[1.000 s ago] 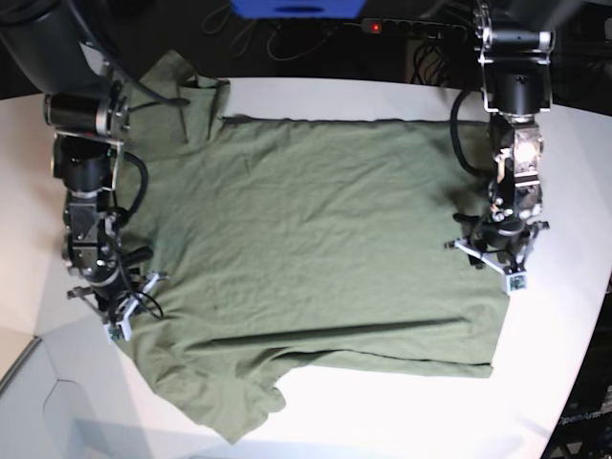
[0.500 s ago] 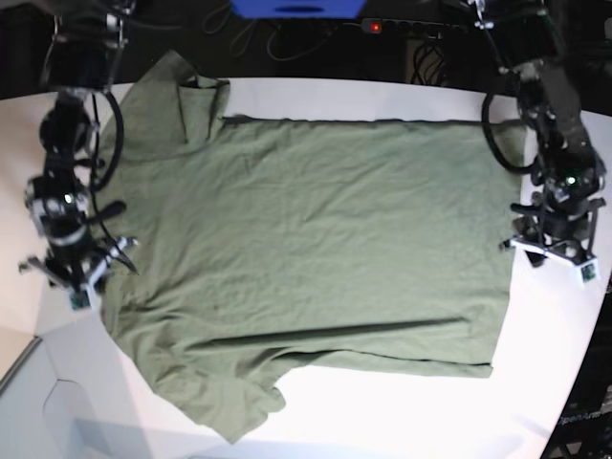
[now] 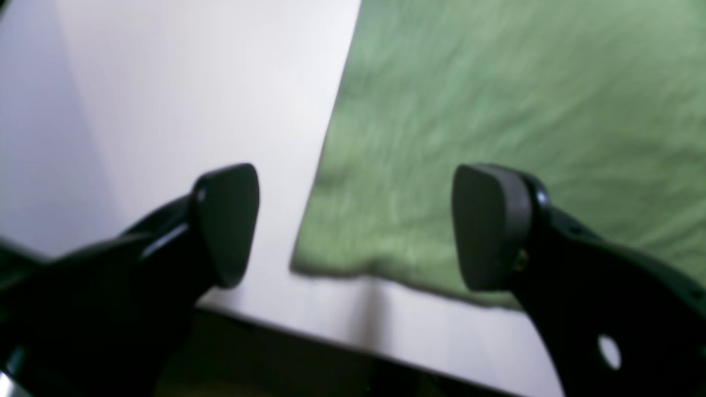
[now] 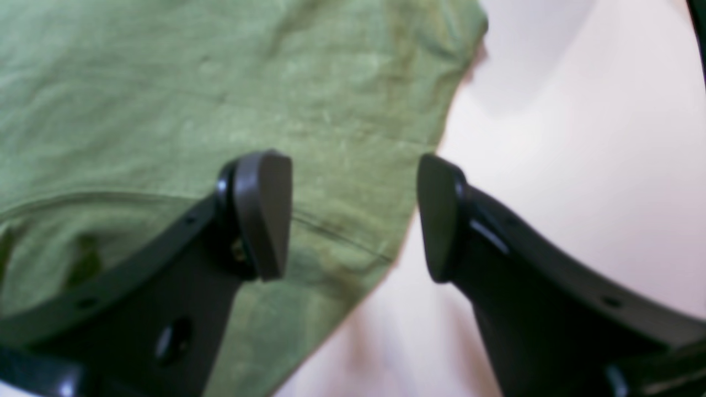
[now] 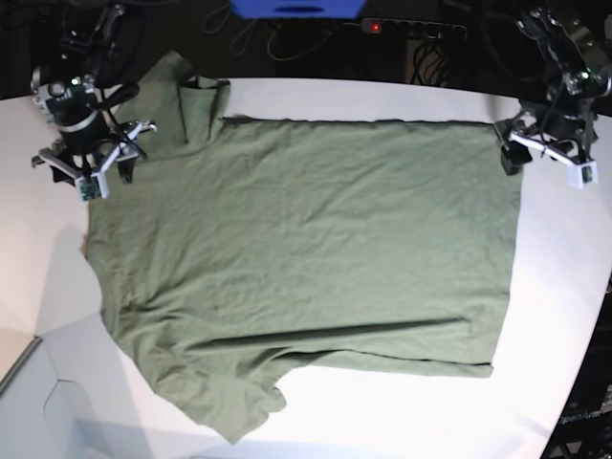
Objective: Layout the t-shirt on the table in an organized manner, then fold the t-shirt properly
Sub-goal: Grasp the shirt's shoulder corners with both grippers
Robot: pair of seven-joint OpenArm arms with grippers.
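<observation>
The left end effector (image 3: 353, 229) stands with jaws apart and empty over the hem corner, lower centre of its wrist view. The right end effector (image 4: 353, 218) is likewise spread and empty at the sleeve edge. The olive-green short-sleeved cotton t-shirt (image 5: 306, 258) lies spread across the white smooth tabletop (image 5: 402, 411), its upper-left sleeve doubled over. Folding now risks trapping that doubled sleeve and the wrinkles.

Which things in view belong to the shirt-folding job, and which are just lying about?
Part of the job:
- olive-green short-sleeved cotton t-shirt, spread flat
- smooth white tabletop
- left gripper, open, at one shirt corner
- right gripper, open, at the shirt's opposite end

Just lying about:
- black power strip with a red light, behind the table
- blue box, partly cut off
</observation>
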